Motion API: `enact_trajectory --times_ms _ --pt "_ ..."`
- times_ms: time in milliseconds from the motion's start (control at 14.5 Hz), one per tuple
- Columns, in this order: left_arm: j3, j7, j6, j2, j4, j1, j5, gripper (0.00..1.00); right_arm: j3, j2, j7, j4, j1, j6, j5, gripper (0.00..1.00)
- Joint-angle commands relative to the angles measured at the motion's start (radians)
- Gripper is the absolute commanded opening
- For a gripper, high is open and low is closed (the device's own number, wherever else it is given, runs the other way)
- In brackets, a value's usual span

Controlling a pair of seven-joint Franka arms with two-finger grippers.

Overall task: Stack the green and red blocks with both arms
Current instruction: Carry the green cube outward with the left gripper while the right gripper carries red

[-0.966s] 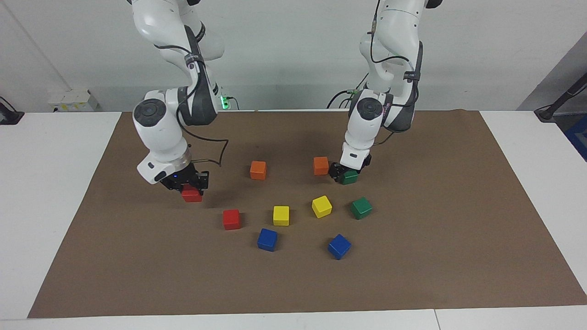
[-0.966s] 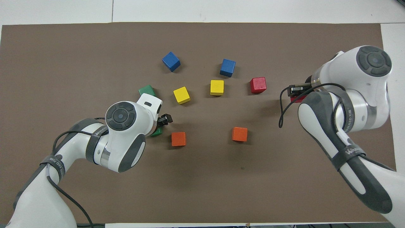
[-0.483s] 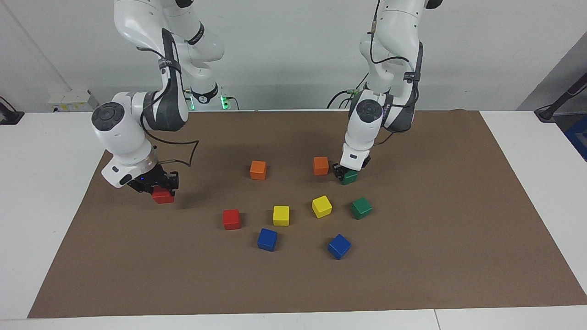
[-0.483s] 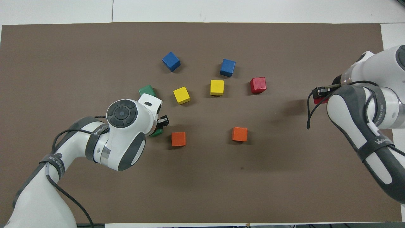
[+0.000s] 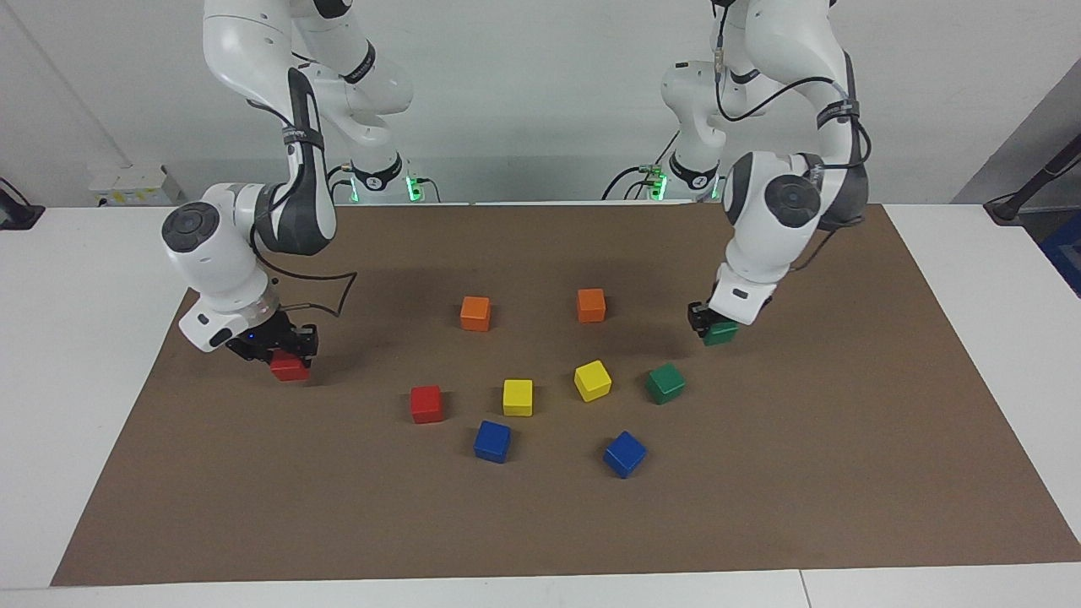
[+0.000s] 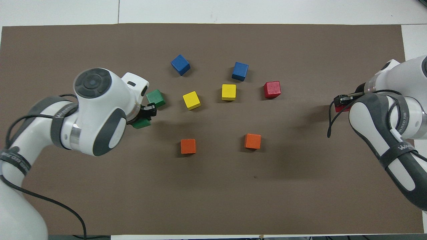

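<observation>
Left gripper (image 5: 714, 326) jaws clamp tilted green block (image 5: 720, 333); right gripper (image 5: 277, 348) jaws clamp red block (image 5: 290, 367).

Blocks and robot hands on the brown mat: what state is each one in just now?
Left hand: shut on a dark green glossy cube.
Right hand: shut on a bright red glossy cube.
Second green cube: loose on the mat.
Second red cube: loose on the mat.
Orange, yellow, blue cubes: loose, unstacked.
</observation>
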Motion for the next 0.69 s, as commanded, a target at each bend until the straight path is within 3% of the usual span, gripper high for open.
enact_trajectory --times_ms 0,621 --pt "-0.010 0.240 0.006 0.027 0.021 0.101 0.011 0.00 0.010 0.006 -0.034 -0.021 -0.017 0.062 0.016 0.00" --pt "-0.009 0.396 0.139 0.068 0.009 0.214 0.015 0.00 0.010 0.021 -0.065 -0.072 -0.030 0.143 0.017 0.00"
